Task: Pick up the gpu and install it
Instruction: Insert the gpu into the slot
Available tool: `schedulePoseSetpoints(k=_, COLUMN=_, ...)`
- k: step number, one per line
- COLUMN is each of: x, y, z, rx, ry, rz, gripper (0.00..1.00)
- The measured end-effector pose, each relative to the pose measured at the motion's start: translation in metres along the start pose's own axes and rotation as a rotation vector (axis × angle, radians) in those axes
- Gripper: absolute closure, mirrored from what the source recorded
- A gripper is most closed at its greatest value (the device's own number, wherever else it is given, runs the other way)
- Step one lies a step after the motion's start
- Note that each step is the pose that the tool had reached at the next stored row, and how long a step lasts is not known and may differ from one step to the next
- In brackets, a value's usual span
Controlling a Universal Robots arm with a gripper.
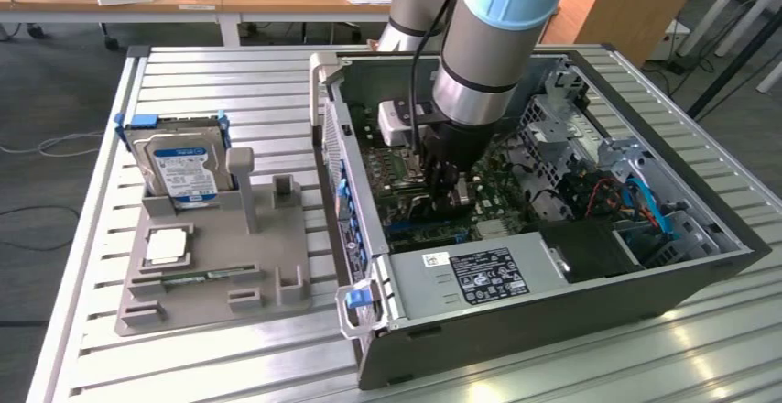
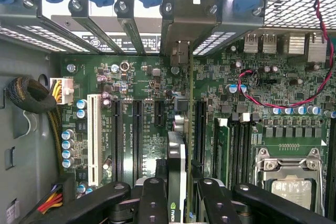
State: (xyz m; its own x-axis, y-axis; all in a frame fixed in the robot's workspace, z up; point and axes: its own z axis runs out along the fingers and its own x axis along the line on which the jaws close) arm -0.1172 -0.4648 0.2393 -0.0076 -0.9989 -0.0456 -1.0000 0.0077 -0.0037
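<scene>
In the exterior view the gripper (image 1: pixel 445 194) reaches down inside the computer case (image 1: pixel 684 279), above the motherboard (image 1: pixel 422 229). In the wrist view its fingers (image 2: pixel 152 203) clamp the gpu (image 2: pixel 177 174) edge-on over the motherboard's slots: thin, stiff, probably light and fragile, best held by its edges. Part of the NVIDIA logo legible on it.
</scene>
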Motion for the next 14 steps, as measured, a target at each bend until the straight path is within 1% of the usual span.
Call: schedulePoseSetpoints(k=14, x=0.0, y=0.0, z=0.0001, rx=-0.0001, ry=0.0003, rz=0.0, gripper=0.73)
